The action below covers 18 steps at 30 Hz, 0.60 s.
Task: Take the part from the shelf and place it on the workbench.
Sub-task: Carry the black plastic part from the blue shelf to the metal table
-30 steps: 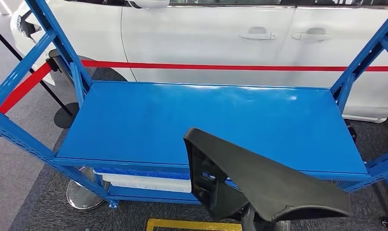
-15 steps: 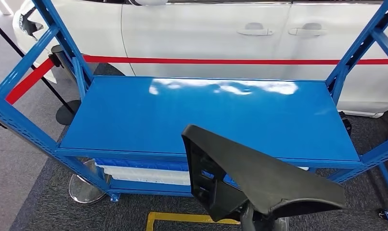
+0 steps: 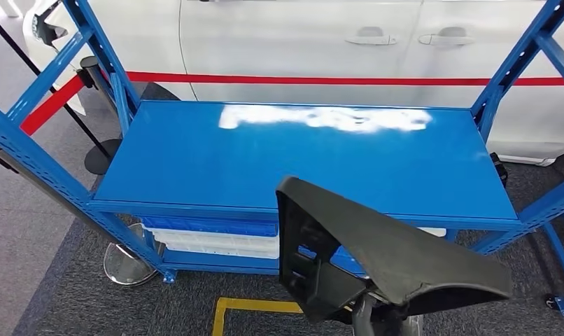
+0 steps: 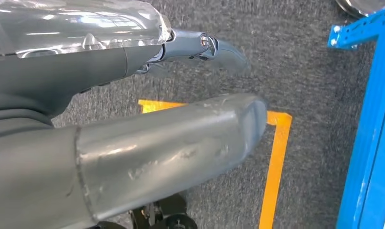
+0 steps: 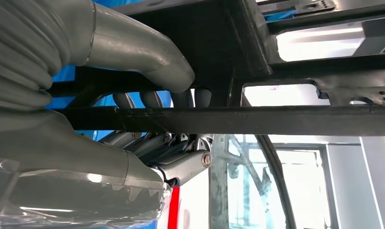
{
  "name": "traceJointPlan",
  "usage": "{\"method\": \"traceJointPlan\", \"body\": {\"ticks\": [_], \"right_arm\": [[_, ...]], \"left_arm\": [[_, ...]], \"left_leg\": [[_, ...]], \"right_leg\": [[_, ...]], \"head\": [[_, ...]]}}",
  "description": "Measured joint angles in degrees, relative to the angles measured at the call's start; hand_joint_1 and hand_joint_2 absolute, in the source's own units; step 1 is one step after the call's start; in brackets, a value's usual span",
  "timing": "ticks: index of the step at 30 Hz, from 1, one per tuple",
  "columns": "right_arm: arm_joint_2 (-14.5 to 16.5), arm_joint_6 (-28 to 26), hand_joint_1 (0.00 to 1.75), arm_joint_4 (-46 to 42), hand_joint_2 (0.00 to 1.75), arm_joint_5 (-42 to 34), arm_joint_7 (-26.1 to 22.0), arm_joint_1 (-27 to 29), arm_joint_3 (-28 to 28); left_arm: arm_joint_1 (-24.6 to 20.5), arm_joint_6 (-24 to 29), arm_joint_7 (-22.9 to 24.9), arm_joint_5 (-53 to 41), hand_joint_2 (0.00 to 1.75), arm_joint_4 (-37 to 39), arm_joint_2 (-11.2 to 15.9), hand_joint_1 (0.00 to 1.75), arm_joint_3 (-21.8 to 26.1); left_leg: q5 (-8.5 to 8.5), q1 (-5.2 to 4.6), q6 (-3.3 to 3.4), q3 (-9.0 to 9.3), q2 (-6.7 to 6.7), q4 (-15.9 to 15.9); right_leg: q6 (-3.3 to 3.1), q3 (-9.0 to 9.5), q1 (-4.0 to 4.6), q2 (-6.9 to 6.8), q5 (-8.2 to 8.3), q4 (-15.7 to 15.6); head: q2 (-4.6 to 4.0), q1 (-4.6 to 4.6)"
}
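Right hand (image 5: 147, 129) clamps a dark bar of the black part (image 5: 257, 62) in the right wrist view, thumb over, fingers under. From the left wrist view, the left hand (image 4: 147, 119) hangs empty over grey carpet, fingers apart. Seen from the head, the part (image 3: 384, 255) hovers just short of the blue shelf (image 3: 216, 161); carrying it on away from there, to the workbench, seems wisest.

Shelf rack: blue metal shelf on blue perforated uprights, glare patch toward 12 o'clock. Lower shelf (image 3: 216, 260): white trays (image 3: 220, 243) under a blue bin (image 3: 209, 226). Floor (image 3: 83, 301): dark grey carpet, yellow tape outline (image 3: 248, 308) at 6 o'clock.
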Motion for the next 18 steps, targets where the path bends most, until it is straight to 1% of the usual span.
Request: {"method": "traceJointPlan", "body": {"ticks": [1, 2, 3, 4, 5, 6, 7, 8, 9, 10, 11, 12, 13, 14, 15, 16, 17, 18], "right_arm": [[0.0, 0.0, 1.75, 0.0, 1.75, 0.0, 0.0, 0.0, 0.0], [0.0, 0.0, 1.75, 0.0, 1.75, 0.0, 0.0, -0.1, 0.0], [0.0, 0.1, 1.75, 0.0, 1.75, 0.0, 0.0, -0.1, 0.0], [0.1, 0.1, 1.75, 0.0, 1.75, 0.0, 0.0, -0.1, 0.0], [0.1, 0.1, 1.75, 0.0, 1.75, 0.0, 0.0, -0.1, 0.0], [0.1, 0.1, 1.75, 0.0, 1.75, 0.0, 0.0, -0.1, 0.0], [0.1, 0.1, 1.75, 0.0, 1.75, -0.1, 0.0, -0.1, 0.0], [0.1, 0.1, 1.75, 0.1, 1.75, -0.1, 0.0, -0.1, 0.0], [0.1, 0.1, 1.75, 0.1, 1.75, -0.1, 0.0, -0.1, 0.0], [0.1, 0.1, 1.75, 0.1, 1.75, -0.1, 0.0, -0.1, 0.0], [0.1, 0.1, 1.75, 0.1, 1.75, -0.2, 0.0, -0.1, 0.0], [0.1, 0.1, 1.75, 0.1, 1.75, -0.2, 0.0, -0.1, 0.0], [0.1, 0.1, 1.75, 0.1, 1.75, -0.2, 0.0, -0.1, 0.0], [0.1, 0.1, 1.75, 0.1, 1.75, -0.2, 0.0, -0.1, 0.0], [0.1, 0.1, 1.75, 0.1, 1.75, -0.2, 0.0, -0.2, 0.0], [0.1, 0.1, 1.75, 0.1, 1.75, -0.2, 0.0, -0.2, 0.0], [0.1, 0.1, 1.75, 0.1, 1.75, -0.2, 0.0, -0.2, 0.0], [0.1, 0.1, 1.75, 0.1, 1.75, -0.3, 0.0, -0.2, 0.0]], "left_arm": [[0.0, 0.0, 0.0, 0.0, 0.00, 0.0, 0.1, 0.00, 0.0], [0.0, -0.1, 0.0, -0.1, 0.00, 0.0, 0.1, 0.00, 0.0], [0.0, -0.2, 0.0, -0.2, 0.00, 0.0, 0.1, 0.00, 0.0], [0.0, -0.2, 0.0, -0.3, 0.00, 0.0, 0.2, 0.00, 0.0], [0.1, -0.3, 0.0, -0.3, 0.00, 0.0, 0.3, 0.00, 0.0], [0.1, -0.3, 0.0, -0.4, 0.00, 0.0, 0.3, 0.00, 0.0], [0.1, -0.3, 0.0, -0.4, 0.00, 0.0, 0.4, 0.00, 0.0], [0.1, -0.3, 0.0, -0.4, 0.00, 0.0, 0.4, 0.00, 0.0], [0.1, -0.4, 0.0, -0.4, 0.00, 0.0, 0.4, 0.00, 0.0], [0.1, -0.4, 0.0, -0.5, 0.00, 0.0, 0.4, 0.00, 0.0], [0.0, -0.4, 0.0, -0.5, 0.00, 0.0, 0.5, 0.00, 0.0], [-0.1, -0.4, 0.0, -0.5, 0.00, 0.0, 0.5, 0.00, 0.0], [-0.1, -0.4, -0.1, -0.5, 0.00, 0.0, 0.6, 0.00, 0.0], [-0.1, -0.4, -0.1, -0.5, 0.00, 0.0, 0.7, 0.00, 0.0], [-0.1, -0.4, -0.1, -0.5, 0.00, 0.0, 0.7, 0.00, 0.0], [-0.1, -0.4, -0.1, -0.5, 0.00, 0.0, 0.8, 0.00, 0.0], [-0.1, -0.4, -0.1, -0.5, 0.00, 0.0, 0.8, 0.00, 0.0], [-0.2, -0.4, -0.1, -0.5, 0.00, 0.0, 0.8, 0.00, 0.0]], "left_leg": [[0.04, 0.11, -0.35, -0.16, -0.03, 0.1], [-0.54, 0.21, -0.68, -0.50, -0.07, 0.7], [-1.92, 0.31, -0.98, -1.19, -0.10, 2.2], [-4.00, 0.41, -1.26, -2.28, -0.11, 5.0], [-6.45, 0.46, -1.53, -3.67, -0.11, 8.7], [-8.51, 0.51, -1.74, -4.98, -0.11, 12.6], [-9.69, 0.52, -1.84, -5.72, -0.10, 15.3], [-9.80, 0.52, -1.82, -5.49, -0.10, 16.1], [-8.79, 0.51, -1.68, -3.95, -0.10, 14.3], [-7.15, 0.47, -1.42, -1.45, -0.10, 10.5], [-5.89, 0.38, -1.06, 1.29, -0.11, 6.0], [-4.82, 0.19, -0.71, 3.40, -0.11, 2.2], [-4.35, -0.02, -0.41, 4.55, -0.11, 0.0], [-4.28, -0.24, -0.14, 4.86, -0.11, -0.9], [-3.91, -0.41, 0.09, 4.71, -0.11, -0.9], [-3.51, -0.28, 0.40, 4.61, -0.09, -1.2], [-3.02, -0.15, 0.75, 4.51, 0.00, -1.5], [-2.49, 0.00, 1.16, 4.30, 0.09, -1.8]], "right_leg": [[-0.44, -0.16, -0.03, -0.08, 0.33, -0.1], [-0.92, -0.37, -0.08, -0.16, 0.69, -0.2], [-1.35, -0.66, -0.19, -0.26, 1.07, -0.4], [-1.67, -1.03, -0.26, -0.36, 1.44, -0.4], [-1.83, -1.48, -0.20, -0.40, 1.73, -0.4], [-1.90, -1.93, -0.13, -0.45, 2.02, -0.3], [-1.90, -2.37, -0.04, -0.49, 2.27, -0.2], [-1.88, -2.76, 0.04, -0.51, 2.49, -0.1], [-1.83, -3.09, 0.12, -0.52, 2.67, 0.1], [-1.76, -3.35, 0.19, -0.51, 2.80, 0.3], [-1.64, -3.53, 0.24, -0.52, 2.93, 0.4], [-1.44, -3.66, 0.30, -0.52, 3.07, 0.6], [-1.18, -3.76, 0.31, -0.53, 3.24, 0.7], [-0.85, -3.83, 0.29, -0.55, 3.45, 0.7], [-0.47, -3.85, 0.28, -0.55, 3.70, 0.6], [-0.08, -3.90, 0.27, -0.55, 3.83, 0.6], [0.30, -4.07, 0.24, -0.47, 3.48, 0.9], [0.61, -4.55, 0.22, -0.36, 2.38, 1.9]], "head": [[0.00, 0.02], [0.01, -0.04], [0.01, -0.18], [0.01, -0.33], [0.01, -0.50], [0.01, -0.58], [0.01, -0.58], [0.01, -0.58], [0.01, -0.58], [0.01, -0.58], [0.01, -0.57], [0.00, -0.55], [0.00, -0.58], [-0.01, -0.58], [-0.01, -0.62], [0.00, -0.65], [-0.01, -0.60], [0.00, -0.53]]}}
